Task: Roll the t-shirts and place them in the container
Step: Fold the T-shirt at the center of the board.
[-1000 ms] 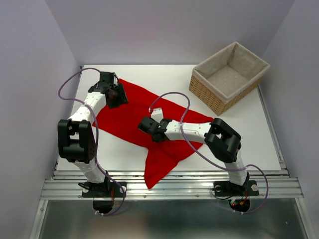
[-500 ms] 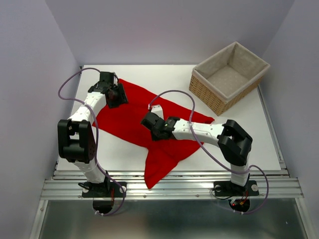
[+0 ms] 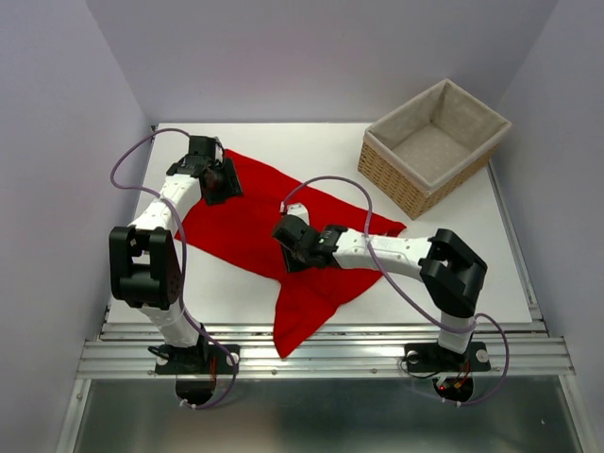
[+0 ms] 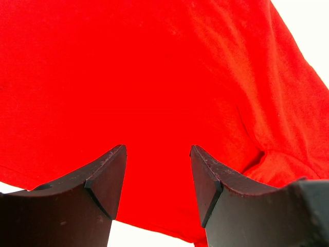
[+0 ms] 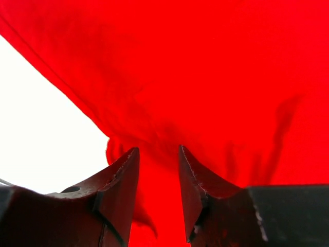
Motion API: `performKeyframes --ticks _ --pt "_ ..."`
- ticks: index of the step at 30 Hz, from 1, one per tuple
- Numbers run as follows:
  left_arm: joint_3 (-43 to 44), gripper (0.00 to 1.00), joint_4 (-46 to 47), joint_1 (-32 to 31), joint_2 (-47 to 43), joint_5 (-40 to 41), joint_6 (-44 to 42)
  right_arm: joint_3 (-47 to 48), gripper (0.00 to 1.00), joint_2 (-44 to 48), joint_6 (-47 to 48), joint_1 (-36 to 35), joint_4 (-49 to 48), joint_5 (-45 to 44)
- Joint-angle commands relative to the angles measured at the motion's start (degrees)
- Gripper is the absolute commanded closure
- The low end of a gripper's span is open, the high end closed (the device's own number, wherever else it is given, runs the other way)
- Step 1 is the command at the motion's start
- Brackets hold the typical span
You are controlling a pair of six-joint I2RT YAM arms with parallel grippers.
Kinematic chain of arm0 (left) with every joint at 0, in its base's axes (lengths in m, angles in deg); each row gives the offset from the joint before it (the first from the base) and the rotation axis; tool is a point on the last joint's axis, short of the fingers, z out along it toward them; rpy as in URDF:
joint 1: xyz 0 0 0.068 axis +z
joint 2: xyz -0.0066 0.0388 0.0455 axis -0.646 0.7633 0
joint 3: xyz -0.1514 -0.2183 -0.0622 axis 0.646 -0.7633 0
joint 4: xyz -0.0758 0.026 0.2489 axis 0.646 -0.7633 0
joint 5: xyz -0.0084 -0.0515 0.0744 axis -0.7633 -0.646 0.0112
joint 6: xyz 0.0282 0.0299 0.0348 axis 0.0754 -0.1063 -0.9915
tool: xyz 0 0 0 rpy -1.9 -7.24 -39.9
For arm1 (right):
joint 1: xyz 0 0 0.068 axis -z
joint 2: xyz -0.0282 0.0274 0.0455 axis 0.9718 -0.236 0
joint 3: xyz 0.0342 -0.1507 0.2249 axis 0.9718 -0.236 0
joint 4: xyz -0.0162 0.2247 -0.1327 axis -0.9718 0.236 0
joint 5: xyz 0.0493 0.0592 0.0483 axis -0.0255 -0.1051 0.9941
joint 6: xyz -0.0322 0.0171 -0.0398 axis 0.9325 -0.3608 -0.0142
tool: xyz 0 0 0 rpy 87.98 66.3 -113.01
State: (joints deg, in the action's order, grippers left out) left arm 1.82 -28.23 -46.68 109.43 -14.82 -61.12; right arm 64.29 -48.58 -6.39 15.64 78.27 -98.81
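The red t-shirt (image 3: 245, 222) lies spread and creased on the white table (image 3: 453, 264), with one end hanging over the front edge. My left gripper (image 3: 218, 183) is open just above the shirt's far left part; its wrist view shows flat red fabric (image 4: 154, 77) under the parted jaws (image 4: 157, 150). My right gripper (image 3: 287, 249) is low over the shirt's middle, near its front hem. Its jaws (image 5: 158, 152) stand narrowly apart over a bunched ridge of red fabric (image 5: 205, 77); I see no firm pinch.
A beige-lined wicker basket (image 3: 401, 184) stands at the back right corner. Grey walls close in on the table's left, back and right. A metal rail (image 3: 321, 354) runs along the front edge by the arm bases.
My right arm has stretched out, its elbow swinging right and its gripper rising a little over the shirt. The left arm and the shirt have not visibly moved.
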Motion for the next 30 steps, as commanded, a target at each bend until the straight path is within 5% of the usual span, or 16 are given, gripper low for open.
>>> performKeyframes --ticks 1,7,15,30 --pt "0.4 0.36 0.4 -0.4 -2.6 -1.0 -0.5 -1.7 0.58 6.5 -1.1 2.3 -1.3 -4.8" --pt "-0.5 0.36 2.2 -0.4 -1.3 -2.2 -0.2 -11.5 0.74 14.1 -6.8 12.6 -0.5 -3.5" --pt "-2.4 0.36 8.8 -0.4 3.9 -3.4 4.9 -16.5 0.74 12.7 -7.1 21.0 -0.6 -4.4" --pt "3.6 0.36 3.6 1.7 13.9 3.5 4.5 -17.3 0.73 4.3 -6.9 24.6 -1.8 -7.9"
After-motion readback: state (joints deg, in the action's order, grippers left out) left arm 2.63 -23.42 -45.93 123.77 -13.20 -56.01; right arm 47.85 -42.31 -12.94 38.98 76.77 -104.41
